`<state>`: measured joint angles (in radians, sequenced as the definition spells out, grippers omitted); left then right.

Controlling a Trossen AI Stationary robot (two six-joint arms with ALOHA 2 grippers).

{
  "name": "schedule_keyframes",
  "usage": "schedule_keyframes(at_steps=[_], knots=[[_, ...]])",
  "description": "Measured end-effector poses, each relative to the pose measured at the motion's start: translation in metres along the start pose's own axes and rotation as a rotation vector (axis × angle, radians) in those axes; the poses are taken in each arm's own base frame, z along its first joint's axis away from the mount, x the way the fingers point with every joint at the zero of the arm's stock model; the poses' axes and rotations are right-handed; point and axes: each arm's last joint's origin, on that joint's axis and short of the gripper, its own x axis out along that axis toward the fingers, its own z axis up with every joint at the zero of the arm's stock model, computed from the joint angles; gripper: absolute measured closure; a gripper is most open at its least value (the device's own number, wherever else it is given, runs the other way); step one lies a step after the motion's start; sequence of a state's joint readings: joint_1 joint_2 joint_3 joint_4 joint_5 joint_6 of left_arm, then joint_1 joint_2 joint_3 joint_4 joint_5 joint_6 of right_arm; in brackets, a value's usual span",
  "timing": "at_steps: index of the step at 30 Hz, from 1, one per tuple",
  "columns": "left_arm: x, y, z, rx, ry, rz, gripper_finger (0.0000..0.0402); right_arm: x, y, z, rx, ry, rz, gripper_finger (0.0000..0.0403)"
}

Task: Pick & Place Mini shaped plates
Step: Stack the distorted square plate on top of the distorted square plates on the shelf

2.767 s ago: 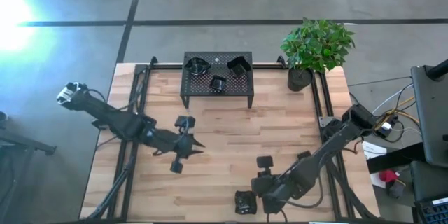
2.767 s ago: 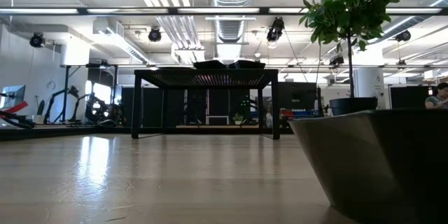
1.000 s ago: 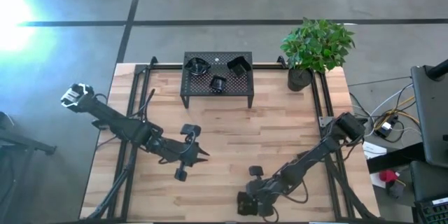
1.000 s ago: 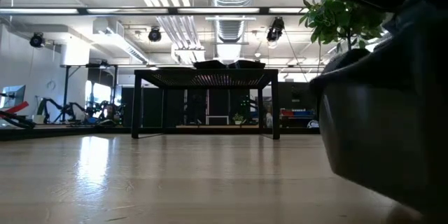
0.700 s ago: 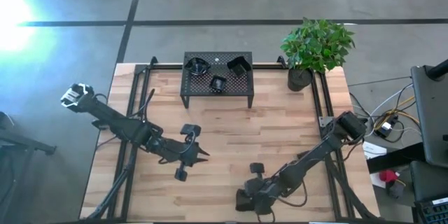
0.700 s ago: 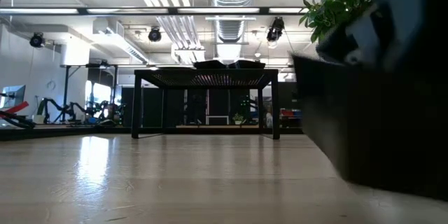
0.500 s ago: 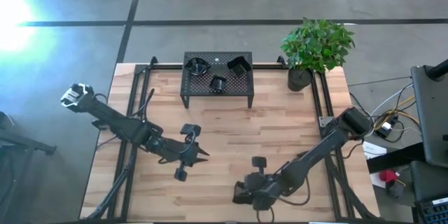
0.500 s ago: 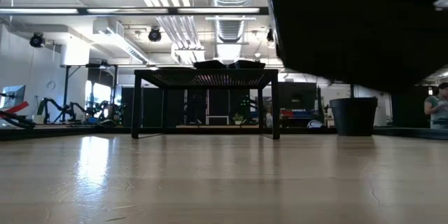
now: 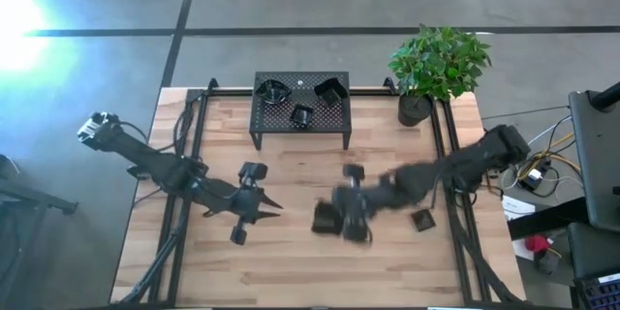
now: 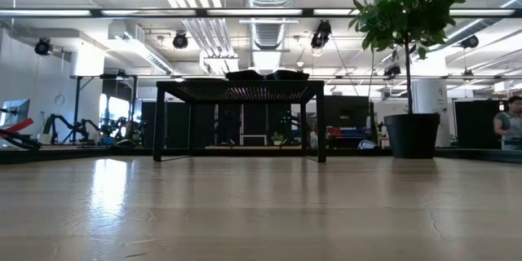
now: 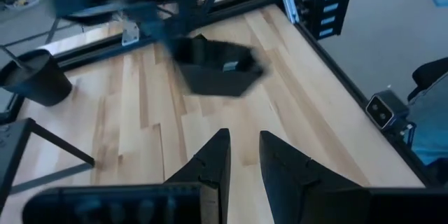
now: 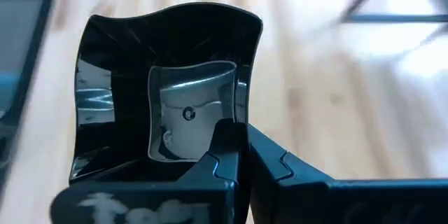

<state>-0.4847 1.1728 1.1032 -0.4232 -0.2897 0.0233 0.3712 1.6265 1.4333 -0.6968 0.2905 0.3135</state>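
Observation:
My right gripper (image 9: 336, 217) hangs blurred over the table's middle, shut on a glossy black square mini plate (image 12: 168, 91) with a wavy raised rim; that plate (image 9: 322, 219) is in the air. A second small dark plate (image 9: 422, 219) lies flat on the wood near the right edge. Three more dark plates (image 9: 302, 114) sit on top of the black perforated rack (image 9: 300, 128). My left gripper (image 9: 269, 203) hovers left of centre with its fingers (image 11: 218, 155) a narrow gap apart, empty, pointing toward the held plate (image 11: 213, 66). My right gripper pinches the square plate by the rim on the side nearest the wrist (image 12: 189, 159), between its two fingers (image 12: 225, 147). The plate is lifted clear of the table and sticks out ahead of the fingers, its hollow turned toward the wrist camera.
The rack stands on legs at the far middle of the table (image 10: 241, 90). A potted plant (image 9: 415, 107) occupies the far right corner. Black rails (image 9: 438, 145) run along the table's sides. Bare wood lies between the rack and the near edge.
My right gripper has risen from the near edge with the square plate and swung fast toward the table's middle and far side; the plate, which filled the low view, has left it. The arm's move uncovered the small plate near the right edge.

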Motion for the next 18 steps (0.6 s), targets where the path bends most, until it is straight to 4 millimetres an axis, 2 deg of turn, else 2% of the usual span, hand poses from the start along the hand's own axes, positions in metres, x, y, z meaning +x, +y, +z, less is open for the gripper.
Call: schedule_keyframes(at_steps=[9,14,18], knots=[[-0.016,0.005,0.002,-0.004,-0.037,0.001,0.0330,-0.037,-0.106,0.028,0.126,-0.119,-0.129,0.0395],[-0.016,0.005,0.002,0.006,-0.037,0.002,0.0330,-0.049,-0.162,0.037,0.338,-0.181,-0.245,0.0395],[-0.016,0.005,0.002,0.010,-0.037,0.002,0.0330,-0.050,-0.200,0.038,0.498,-0.206,-0.328,0.0395]])
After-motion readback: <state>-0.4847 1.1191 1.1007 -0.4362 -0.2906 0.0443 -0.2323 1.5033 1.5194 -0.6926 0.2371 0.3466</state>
